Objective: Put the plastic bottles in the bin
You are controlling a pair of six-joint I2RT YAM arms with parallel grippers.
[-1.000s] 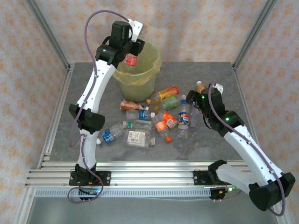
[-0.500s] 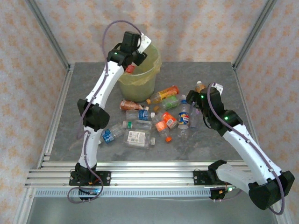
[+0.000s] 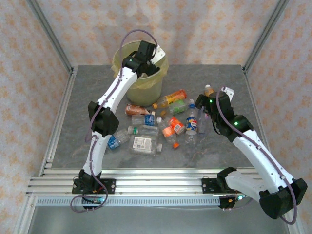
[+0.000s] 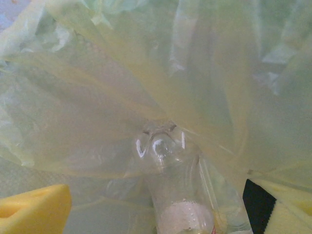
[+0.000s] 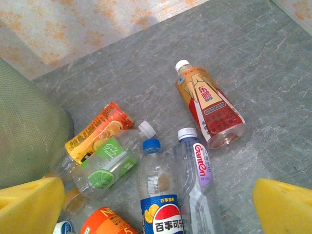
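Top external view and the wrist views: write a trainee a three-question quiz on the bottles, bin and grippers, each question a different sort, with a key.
1. True or false: the left gripper is over the bin.
2. What colour is the cap of the Pepsi bottle? A white, B blue, C orange.
3. Fill in: the right gripper hangs above the bottles with its jaws ____.

Key: 1 true; 2 B; 3 open.
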